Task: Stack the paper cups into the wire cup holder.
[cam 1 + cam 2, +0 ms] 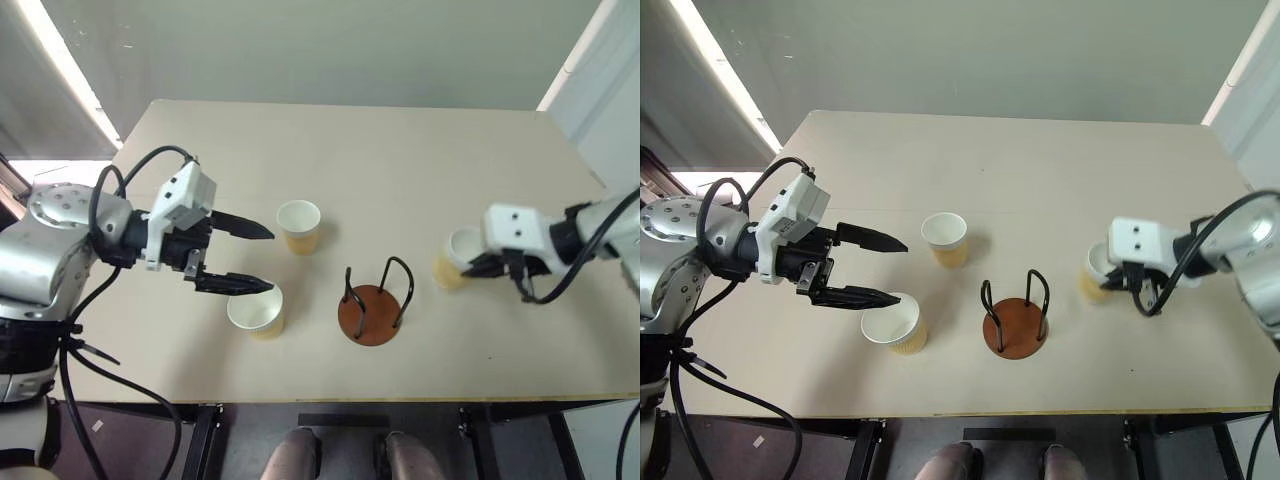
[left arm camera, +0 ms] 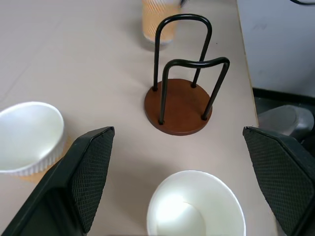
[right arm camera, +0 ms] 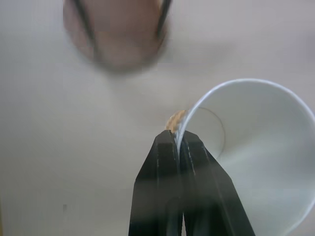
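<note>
Beige rectangular counter (image 1: 400,150) carries three small tapered paper cups, tan-yellow outside and white inside, plus the wire cup holder (image 1: 372,303): round reddish-brown disc base with two upright black wire loops, standing near the front edge, centre, with no cup in it

Left arm comes in from the left side, forearm roughly level, wrist bent so the left tool (image 1: 262,260) points to the right and slightly down. Its two black fingers are spread wide, released, nothing between them. The lower finger tip hangs just above the rim of the near-left cup (image 1: 256,312), which stands upright on the counter left of the holder; can't tell if it touches. The middle cup (image 1: 299,226) stands upright further back, just beyond the upper finger tip, apart from it

In the left wrist view the holder sits ahead between the two open fingers (image 2: 86,172), with the near-left cup's mouth low in the middle

Right arm reaches in from the right side, wrist angled down and toward the left. Right tool (image 3: 180,142) is clenched, pinching the rim wall of the third cup (image 1: 458,258): one finger inside the mouth, one outside. That cup is tilted, right of the holder and well apart from it. Can't tell whether its base is off the counter
</note>
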Controlling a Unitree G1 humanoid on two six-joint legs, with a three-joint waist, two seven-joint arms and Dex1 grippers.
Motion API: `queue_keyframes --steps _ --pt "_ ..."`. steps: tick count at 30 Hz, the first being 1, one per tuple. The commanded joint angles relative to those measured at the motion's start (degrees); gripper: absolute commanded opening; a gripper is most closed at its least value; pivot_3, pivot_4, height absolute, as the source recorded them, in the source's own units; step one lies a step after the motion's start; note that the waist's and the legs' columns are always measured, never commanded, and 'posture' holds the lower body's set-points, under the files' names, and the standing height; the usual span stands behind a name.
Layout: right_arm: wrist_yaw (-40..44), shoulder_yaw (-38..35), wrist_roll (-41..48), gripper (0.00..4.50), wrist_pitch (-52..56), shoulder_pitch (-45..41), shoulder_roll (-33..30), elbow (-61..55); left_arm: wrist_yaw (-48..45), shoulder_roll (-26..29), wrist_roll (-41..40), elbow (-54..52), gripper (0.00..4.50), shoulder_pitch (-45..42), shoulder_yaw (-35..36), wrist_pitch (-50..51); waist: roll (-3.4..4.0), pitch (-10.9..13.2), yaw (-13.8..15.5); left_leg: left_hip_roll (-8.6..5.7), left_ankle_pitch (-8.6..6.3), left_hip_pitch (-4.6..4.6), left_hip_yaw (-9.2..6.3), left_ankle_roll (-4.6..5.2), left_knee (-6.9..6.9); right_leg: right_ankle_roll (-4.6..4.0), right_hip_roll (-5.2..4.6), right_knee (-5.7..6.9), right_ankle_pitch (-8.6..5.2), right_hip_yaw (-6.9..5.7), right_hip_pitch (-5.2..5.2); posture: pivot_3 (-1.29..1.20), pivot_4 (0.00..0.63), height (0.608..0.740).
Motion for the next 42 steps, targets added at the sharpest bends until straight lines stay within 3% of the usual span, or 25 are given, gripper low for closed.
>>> queue_keyframes --steps 1,8,18,39,42 --pt "2.6 -2.9 4.9 0.04 4.2 -6.4 -0.3 -2.7 -1.3 0.9 -1.5 -3.0 4.5 -0.9 2.3 -1.0 0.0 0.0 0.0 0.0 0.0 0.01 0.0 0.0 -0.02 -0.01 0.0 -0.01 -0.01 0.0 0.0 0.0 0.15 0.74" --pt "6.4 -0.1 9.4 0.04 7.9 -16.4 1.4 -6.4 -2.5 0.2 -0.3 -1.7 4.5 -2.8 0.8 -1.8 0.0 0.0 0.0 0.0 0.0 0.0 -0.02 0.0 -0.09 -0.06 0.0 -0.05 -0.04 -0.01 -0.02 0.0 0.15 0.74" --pt "5.7 5.8 9.5 0.04 8.7 -19.8 6.4 -12.2 -3.5 -2.2 1.6 1.4 4.5 -5.6 -2.2 -3.1 0.01 0.0 -0.1 0.02 0.01 0.02 -0.03 0.01 -0.11 -0.1 0.0 -0.03 -0.06 -0.02 -0.03 0.0 0.15 0.74" --pt "6.8 9.3 4.8 0.04 2.8 -15.1 7.6 -12.4 -2.9 -3.3 1.7 1.0 4.5 -4.8 -1.9 -2.5 0.01 0.0 -0.2 0.01 0.02 -0.02 -0.04 0.03 -0.1 -0.1 -0.01 -0.04 -0.06 -0.04 -0.03 0.0 0.15 0.74" --pt "5.8 9.8 3.7 0.59 2.7 -15.2 8.4 -12.1 -2.6 -3.4 1.7 0.9 4.5 -4.7 -1.8 -2.5 0.01 0.0 -0.2 0.02 0.02 -0.01 -0.04 0.03 -0.1 -0.1 -0.01 -0.04 -0.06 -0.04 -0.03 0.0 0.15 0.74"
